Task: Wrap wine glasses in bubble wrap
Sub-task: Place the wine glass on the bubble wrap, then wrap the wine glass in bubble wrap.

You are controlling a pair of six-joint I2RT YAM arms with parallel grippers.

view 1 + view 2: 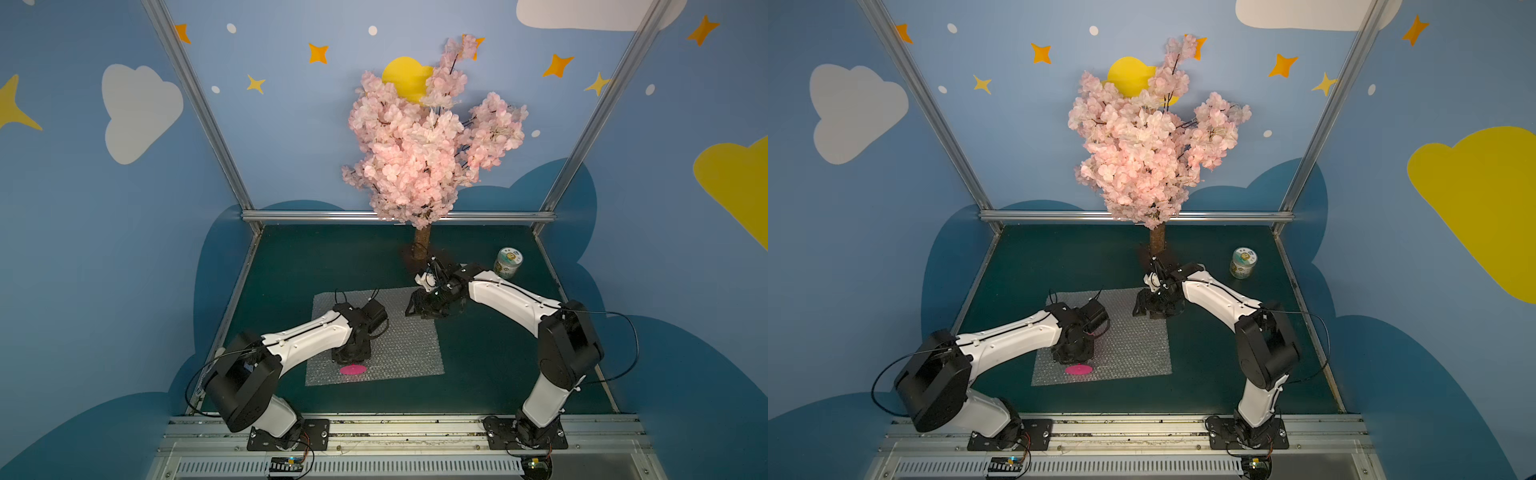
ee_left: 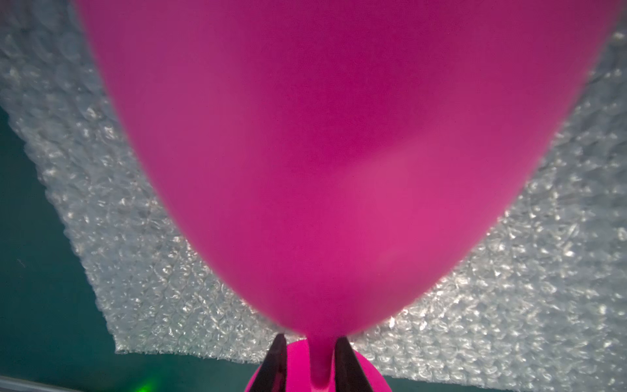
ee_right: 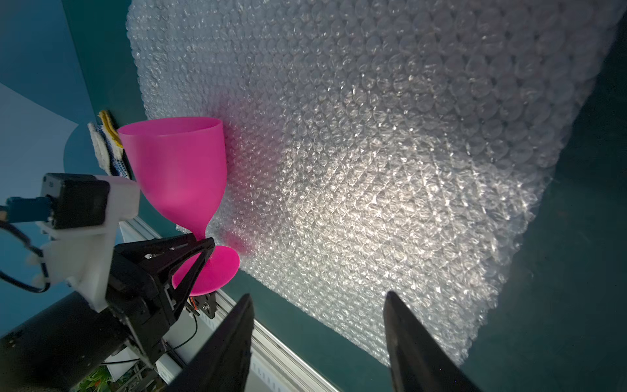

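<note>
The hot-pink wine glass (image 3: 179, 169) lies on its side on the bubble wrap (image 1: 407, 345), near the sheet's front left edge. In both top views only its round foot (image 1: 353, 369) (image 1: 1079, 370) shows past my left gripper (image 1: 351, 357). In the left wrist view the cup (image 2: 339, 152) fills the frame. My left gripper (image 2: 310, 337) straddles the thin stem, open a little, with a gap between one finger and the stem. My right gripper (image 3: 319, 294) hangs open and empty above the sheet's far right corner (image 1: 1138, 309).
A green-labelled jar (image 1: 508, 262) with a white lid stands at the back right of the teal table. The blossom tree's trunk (image 1: 422, 243) rises at the back middle, just behind the right wrist. A metal rail (image 1: 395, 424) runs along the front edge.
</note>
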